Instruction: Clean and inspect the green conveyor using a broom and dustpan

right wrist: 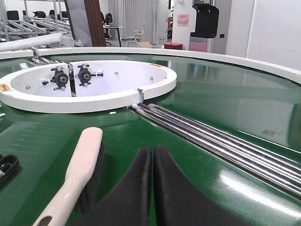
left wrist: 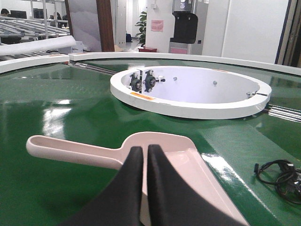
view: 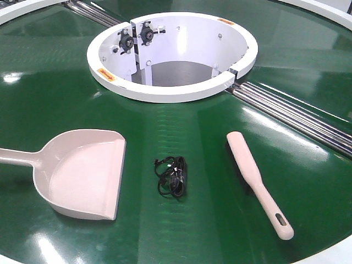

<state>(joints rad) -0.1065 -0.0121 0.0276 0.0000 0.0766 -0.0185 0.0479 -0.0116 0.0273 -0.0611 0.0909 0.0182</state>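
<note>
The green conveyor (view: 49, 93) fills the front view. The beige-pink dustpan (view: 82, 173) lies on it at the left, mouth facing right, handle running off the left edge. The broom (view: 256, 179) lies at the right, bristles down, handle toward the front. A tangled black cable (view: 172, 177) lies between them. My left gripper (left wrist: 144, 150) is shut and empty, well above the table, short of the dustpan (left wrist: 188, 160). My right gripper (right wrist: 152, 151) is shut and empty, hovering right of the broom (right wrist: 82, 165). Neither gripper shows in the front view.
The white round central collar (view: 170, 91) stands behind the tools, with black bearings inside. Chrome roller rods (view: 297, 118) run from it toward the right edge and show close to my right gripper (right wrist: 221, 141). The white outer rim (view: 330, 256) is at the front right.
</note>
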